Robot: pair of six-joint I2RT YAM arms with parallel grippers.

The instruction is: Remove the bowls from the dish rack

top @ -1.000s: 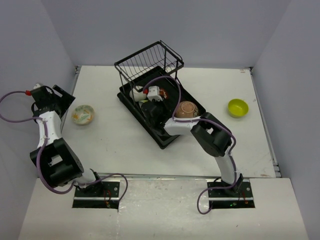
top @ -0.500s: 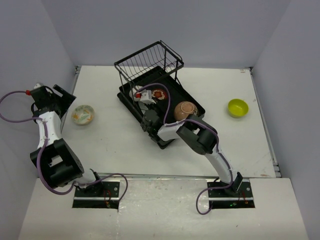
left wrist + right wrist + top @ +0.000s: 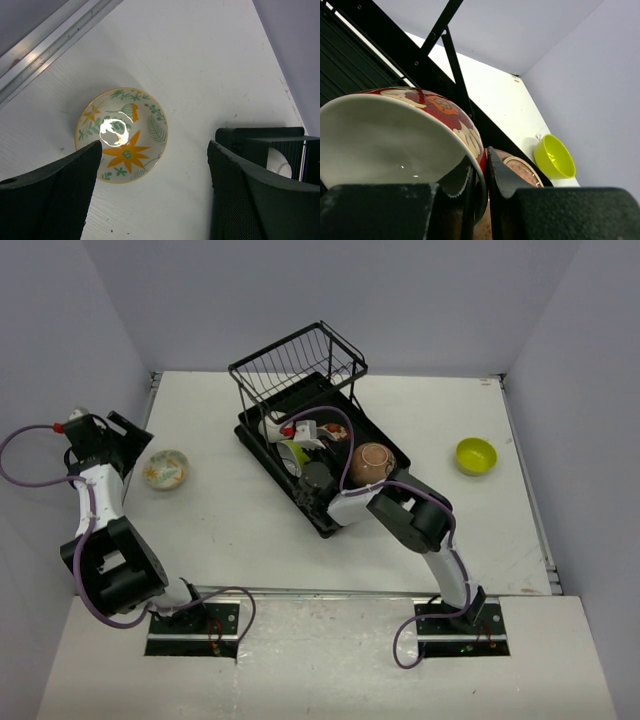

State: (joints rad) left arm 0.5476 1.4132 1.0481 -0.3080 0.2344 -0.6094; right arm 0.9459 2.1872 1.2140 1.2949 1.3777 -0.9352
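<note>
Red-and-white patterned glazed bowl [image 3: 395,135] sits tilted on edge in black dish rack [image 3: 355,65]. Right gripper [image 3: 480,177] fingers narrow, pinching its rim. Probably light, rigid, slick, chippable; the rim suits a grip. Left gripper [image 3: 155,145] spread wide and empty above floral bowl [image 3: 121,135] on white table [image 3: 200,60].

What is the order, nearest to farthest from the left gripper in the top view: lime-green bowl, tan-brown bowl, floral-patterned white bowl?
1. Floral-patterned white bowl, left side of table.
2. Tan-brown bowl, in black dish rack.
3. Lime-green bowl, right side of table.
</note>
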